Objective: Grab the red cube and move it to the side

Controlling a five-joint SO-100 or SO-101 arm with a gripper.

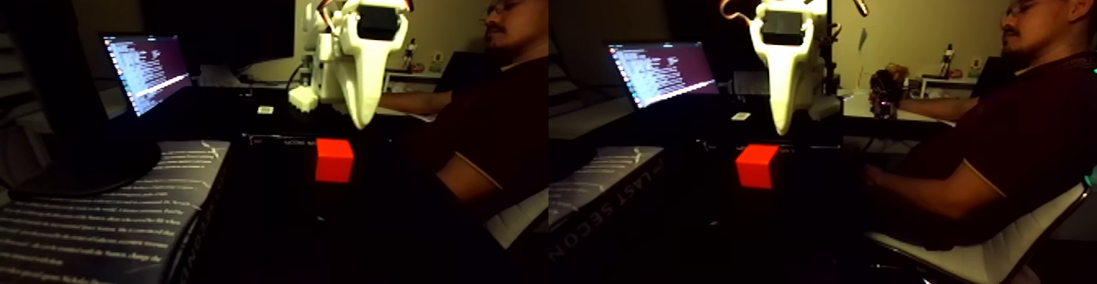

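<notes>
Cube first: the red cube [334,159] sat on the dark worktop [269,214], a little in front of a dark panel with pale lettering, and nothing touched it. Its faces looked plain and matte, its edges sharp — I judged it stiff, light and not fragile, so it should not deform under a firm squeeze. Matte sides probably gave good friction, though the dim light hid any fine texture. The white hand [361,124] hung just above the cube and slightly to its right in the left half of the fixed view, its tip pointing down; the fingers appeared pressed together into one point, with nothing between them. For a hold, two opposite flat side faces near the middle of their height seemed best. A person [498,116] sat to the right, beside the worktop.
</notes>
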